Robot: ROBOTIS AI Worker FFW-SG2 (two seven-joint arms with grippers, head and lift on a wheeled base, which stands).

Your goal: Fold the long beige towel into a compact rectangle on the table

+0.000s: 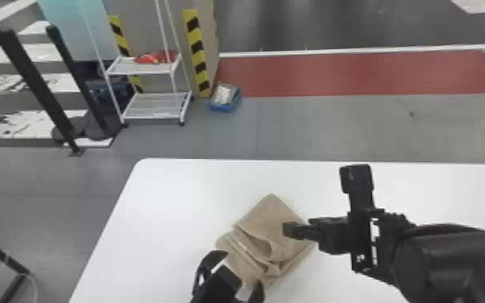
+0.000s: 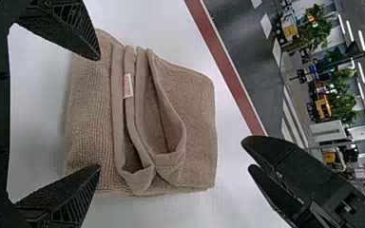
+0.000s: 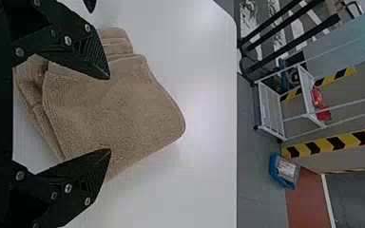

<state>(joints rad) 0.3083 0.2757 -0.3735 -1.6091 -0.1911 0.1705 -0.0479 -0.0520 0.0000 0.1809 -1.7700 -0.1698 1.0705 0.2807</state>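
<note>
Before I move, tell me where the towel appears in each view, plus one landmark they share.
Head view: towel low in the picture, just right of centre.
Left wrist view: towel between and beyond the left gripper's open fingers.
Right wrist view: towel between and beyond the right gripper's open fingers.
Shared landmark: red floor strip, past the white table.

Downward head view, closer wrist views, shared towel (image 1: 265, 215)

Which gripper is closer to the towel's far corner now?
The right gripper: it hangs open over the towel, just short of its far corner. The left gripper, also open, is farther back, by the towel's near left side.
</note>
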